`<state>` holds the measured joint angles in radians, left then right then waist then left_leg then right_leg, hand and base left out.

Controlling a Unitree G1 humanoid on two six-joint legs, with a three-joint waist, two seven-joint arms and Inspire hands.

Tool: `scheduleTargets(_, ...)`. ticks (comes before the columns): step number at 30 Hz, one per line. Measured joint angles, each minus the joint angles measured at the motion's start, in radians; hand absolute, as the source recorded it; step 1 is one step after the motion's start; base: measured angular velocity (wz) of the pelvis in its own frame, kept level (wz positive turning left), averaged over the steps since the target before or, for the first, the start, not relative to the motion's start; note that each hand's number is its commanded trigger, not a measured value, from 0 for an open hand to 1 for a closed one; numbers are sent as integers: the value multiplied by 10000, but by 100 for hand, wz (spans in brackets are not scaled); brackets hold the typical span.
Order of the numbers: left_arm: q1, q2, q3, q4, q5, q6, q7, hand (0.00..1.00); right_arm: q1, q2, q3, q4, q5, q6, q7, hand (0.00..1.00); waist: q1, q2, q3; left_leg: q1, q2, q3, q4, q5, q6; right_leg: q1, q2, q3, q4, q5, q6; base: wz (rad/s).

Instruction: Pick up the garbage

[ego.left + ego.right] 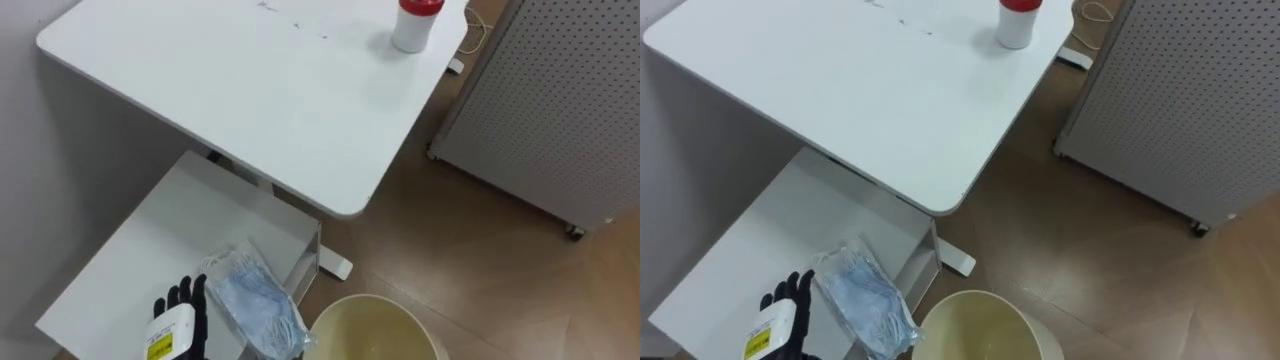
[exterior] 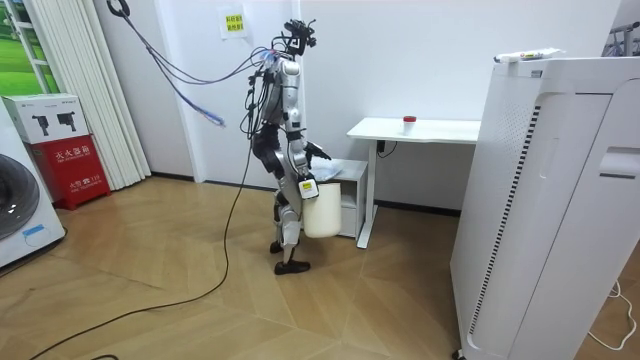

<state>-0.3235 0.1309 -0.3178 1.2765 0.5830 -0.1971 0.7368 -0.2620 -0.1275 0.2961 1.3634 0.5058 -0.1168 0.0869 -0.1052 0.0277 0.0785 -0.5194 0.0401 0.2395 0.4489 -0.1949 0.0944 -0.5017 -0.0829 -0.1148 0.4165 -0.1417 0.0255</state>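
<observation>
The robot is standing beside the white desk [image 1: 250, 100], facing it, with a grey perforated panel [image 1: 560, 100] standing on the floor to the desk's right. A low white cabinet [image 1: 150, 250] is sitting under the desk's near edge, and its top is carrying the task item. A cream bin [image 1: 380, 330] is hanging at hip height in front of the robot, just right of the cabinet, mouth facing up. In the room view the right robot hand [image 2: 308, 186] is resting at the bin's rim, and its grasp state cannot be told. The garbage, a clear bag of blue face masks [image 1: 255, 300], is lying flat on the cabinet top near its right edge. Its long axis is running diagonally from far left to near right, with the near end pointing toward the bin. The left robot hand [image 1: 188, 318] is hovering just left of the bag, spread and pointing away from the robot; contact with the bag cannot be confirmed. A red-capped white container [image 1: 415, 22] is standing upright near the desk's far right edge.
</observation>
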Motion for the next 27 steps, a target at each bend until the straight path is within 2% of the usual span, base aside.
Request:
scheduleTargets(18,84,-30,-5,1,276,31,174,0,7,1,62,-12,-2,-45,36,100,0,0,0,44,5,-3,-76,64,-36,-5,15,-11,6,28,-45,0)
scheduleTargets(27,48,-46,-408,-6,595,32,354,0,-7,-1,175,-2,15,-146,25,100,-5,1,1,51,-9,-1,-257,90,-66,-35,-82,-410,-42,44,-73,0)
